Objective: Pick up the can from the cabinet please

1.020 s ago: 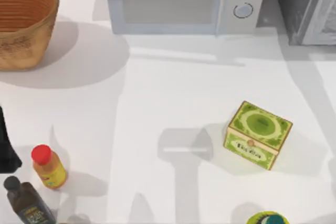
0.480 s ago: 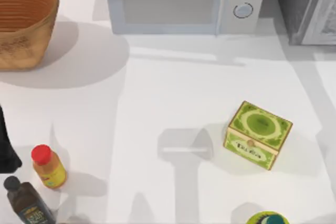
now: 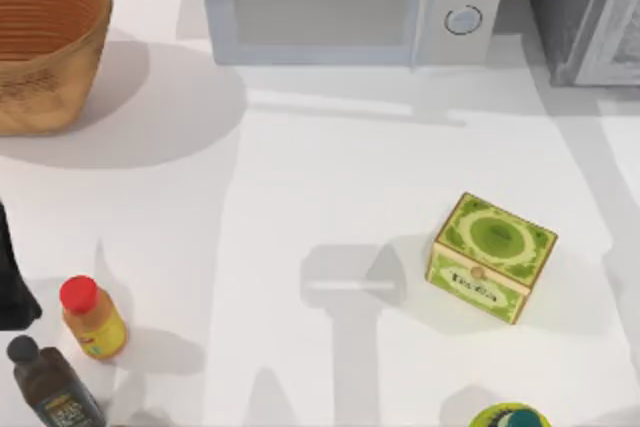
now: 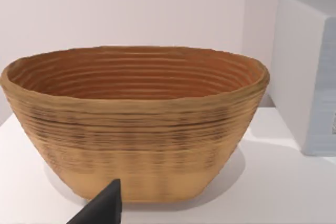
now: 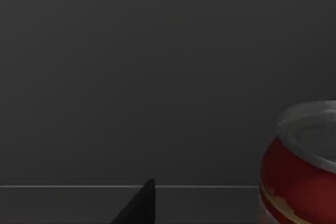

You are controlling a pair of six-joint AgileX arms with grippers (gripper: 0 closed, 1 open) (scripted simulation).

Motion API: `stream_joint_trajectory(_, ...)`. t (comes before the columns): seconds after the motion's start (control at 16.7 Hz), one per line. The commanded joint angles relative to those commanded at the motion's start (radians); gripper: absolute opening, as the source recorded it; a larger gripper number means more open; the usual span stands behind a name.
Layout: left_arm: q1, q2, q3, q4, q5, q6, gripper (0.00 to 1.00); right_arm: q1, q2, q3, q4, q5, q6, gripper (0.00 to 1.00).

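One red can (image 5: 302,169), probably light, rigid and smooth-sided, stood in the dark cabinet (image 5: 157,77) near the right gripper (image 5: 137,207), best grasped mid-wall; neither gripper's finger state could be told.

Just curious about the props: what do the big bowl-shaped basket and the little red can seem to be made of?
The basket looks like woven wicker or coiled cane: tan, matte, with fine horizontal ridges ringing its inside and outside walls. The can looks like thin metal: a glossy red printed side and a silver-grey top with a raised rim, seen against a dark backdrop. Both are rendered, so this is only how they look.
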Motion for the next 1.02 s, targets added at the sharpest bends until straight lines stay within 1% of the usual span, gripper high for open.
stream_joint_trajectory(0.48, 0.000, 0.000, 0.000, 0.000, 0.000, 0.000, 1.00, 0.000, 0.000, 0.000, 0.000, 0.000, 0.000, 0.02)
stream_joint_trajectory(0.54, 0.000, 0.000, 0.000, 0.000, 0.000, 0.000, 1.00, 0.000, 0.000, 0.000, 0.000, 0.000, 0.000, 0.00)
stream_joint_trajectory(1.02, 0.000, 0.000, 0.000, 0.000, 0.000, 0.000, 1.00, 0.002, -0.001, 0.000, 0.000, 0.000, 0.001, 0.00)
